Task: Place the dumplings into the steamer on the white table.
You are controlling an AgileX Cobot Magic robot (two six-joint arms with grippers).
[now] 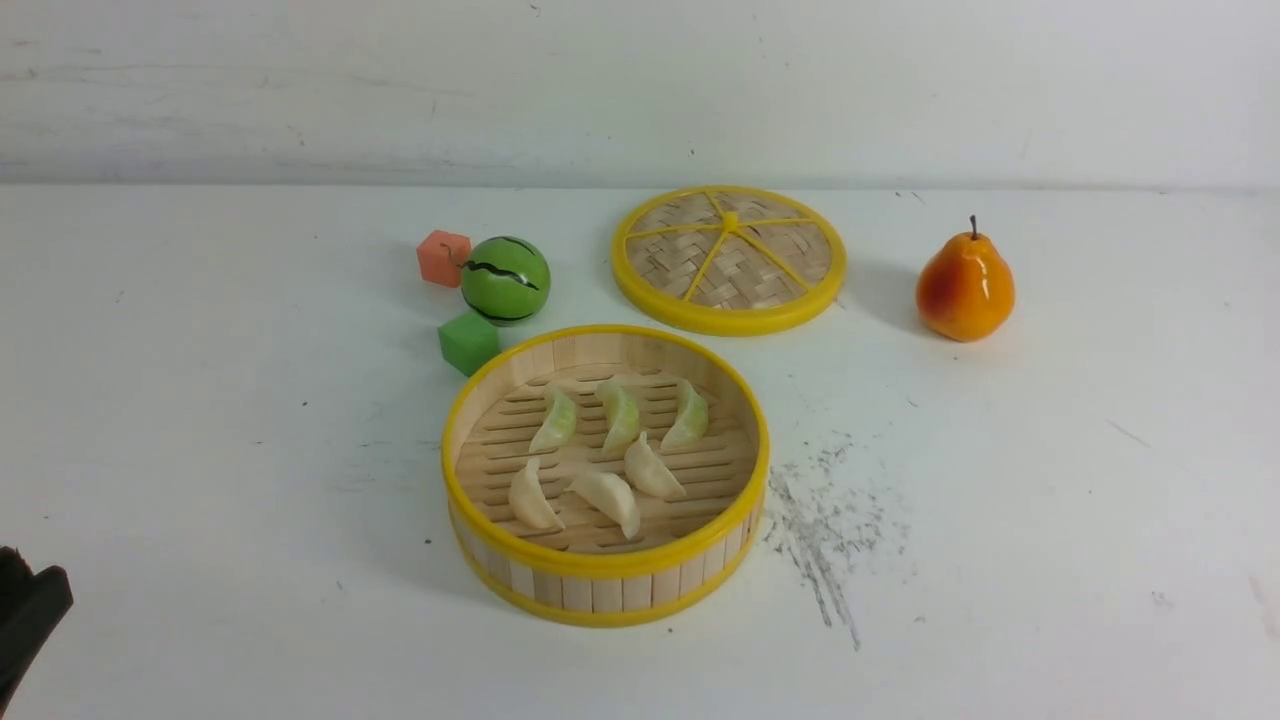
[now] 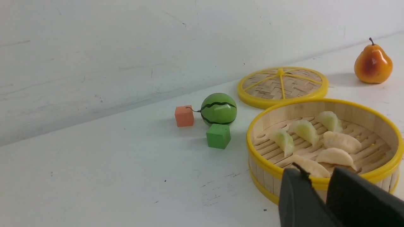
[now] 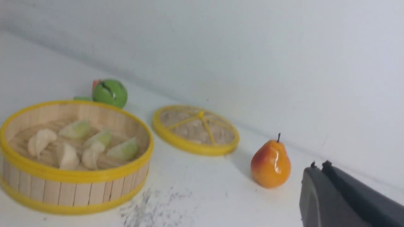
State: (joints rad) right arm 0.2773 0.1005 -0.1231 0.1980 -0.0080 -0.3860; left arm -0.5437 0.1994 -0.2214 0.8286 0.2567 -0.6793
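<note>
The steamer (image 1: 600,565) stands in the middle of the white table (image 1: 200,450). Inside it lie the dumplings: three pale green ones (image 1: 620,412) in a far row and three cream ones (image 1: 610,500) in front of them. In the left wrist view my left gripper (image 2: 318,176) is open and empty, held back from the steamer's near wall (image 2: 262,176). Only a dark corner of the left gripper (image 1: 30,610) shows at the front view's lower left. My right gripper (image 3: 319,165) is shut on nothing, well away from the pear (image 3: 270,164); the front view does not show it.
The woven lid (image 1: 728,258) lies flat behind the steamer. A pear (image 1: 965,285) stands at the back right. A green melon ball (image 1: 505,280), an orange cube (image 1: 443,257) and a green cube (image 1: 468,343) sit left of the lid. Dark specks (image 1: 820,520) mark the table.
</note>
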